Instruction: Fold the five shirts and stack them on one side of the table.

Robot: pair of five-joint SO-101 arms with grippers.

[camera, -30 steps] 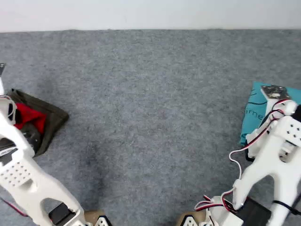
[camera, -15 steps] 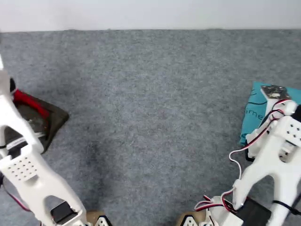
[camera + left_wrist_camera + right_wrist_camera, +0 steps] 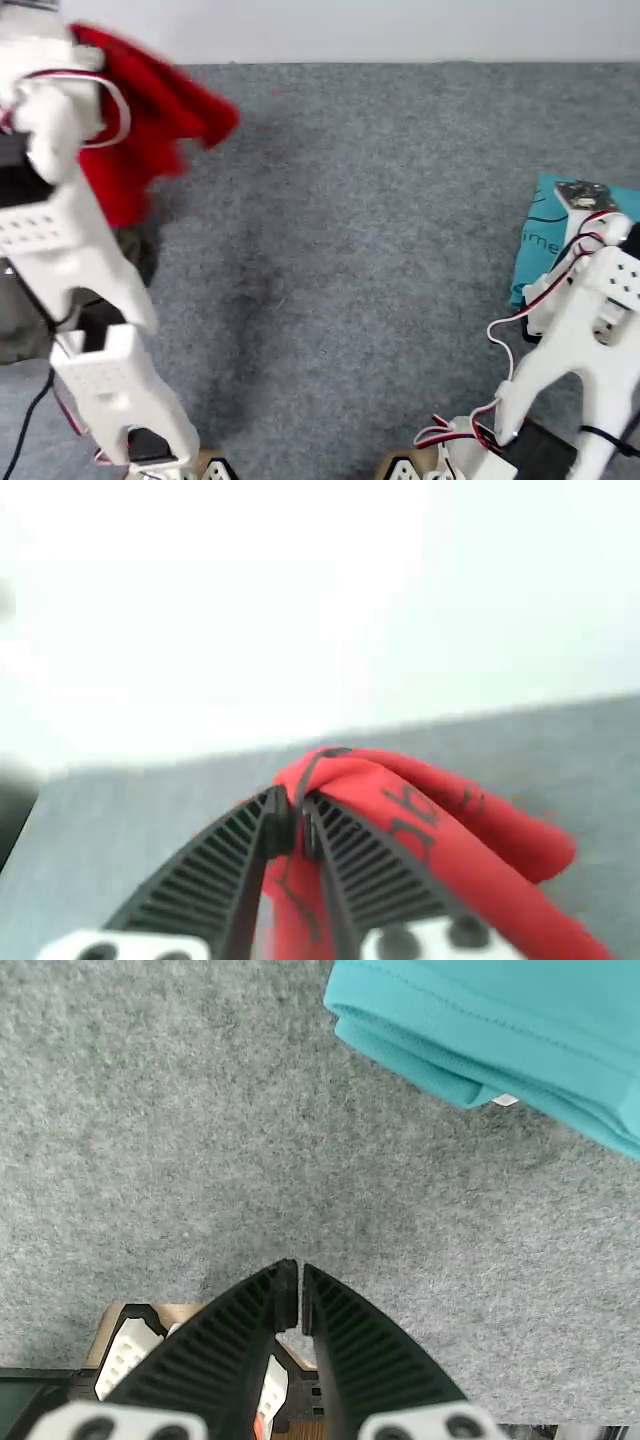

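Note:
A red shirt (image 3: 150, 120) hangs bunched in the air at the far left of the table, held up by my left arm. In the left wrist view my left gripper (image 3: 294, 822) is shut on a fold of the red shirt (image 3: 430, 830). A dark olive shirt (image 3: 135, 250) lies under the left arm on the felt. A folded teal shirt (image 3: 545, 235) rests at the right edge, partly behind my right arm. My right gripper (image 3: 291, 1285) is shut with nothing in it, just off the teal shirt (image 3: 500, 1040).
Grey felt (image 3: 370, 230) covers the table up to a white wall at the back. The arm bases and cables (image 3: 470, 440) crowd the front edge. The wide middle of the felt is bare.
My left arm has risen and swung toward the back, lifting the red shirt off the dark olive shirt into the air. The right arm has not moved.

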